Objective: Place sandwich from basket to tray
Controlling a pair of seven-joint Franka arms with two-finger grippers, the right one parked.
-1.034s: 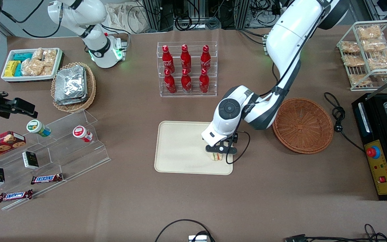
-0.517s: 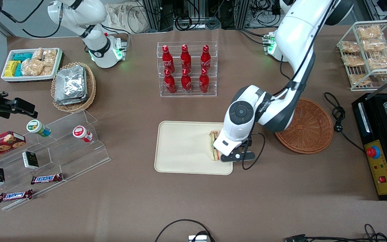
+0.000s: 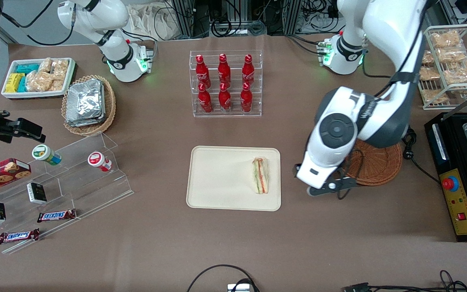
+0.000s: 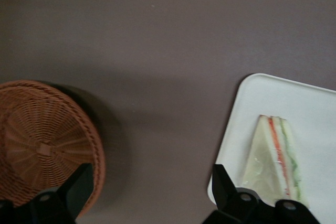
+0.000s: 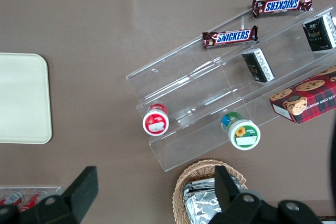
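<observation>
Hovering above bare brown tabletop, between tray and basket: the left arm's gripper [image 3: 326, 187], fingers [image 4: 227, 184] spread wide, holding nothing. Lying at its nine o'clock in the front view, on the large cream-beige plastic tray [image 3: 217, 178]: the triangular sandwich wedge [image 3: 260, 175], long axis running twelve-to-six. Sitting empty, partly under the arm: the reddish-brown round wicker basket [image 3: 375, 164]. Looks delivered.

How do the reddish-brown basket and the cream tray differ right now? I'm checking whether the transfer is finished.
The basket is round, woven wicker; the tray is flat, rectangular, smooth plastic. The basket shows nothing inside in the wrist view, while the tray holds the sandwich near its basket-side edge. The arm partly covers the basket; the tray is unobstructed. The gripper hangs open between them, above the table. Both rest on the brown table.
</observation>
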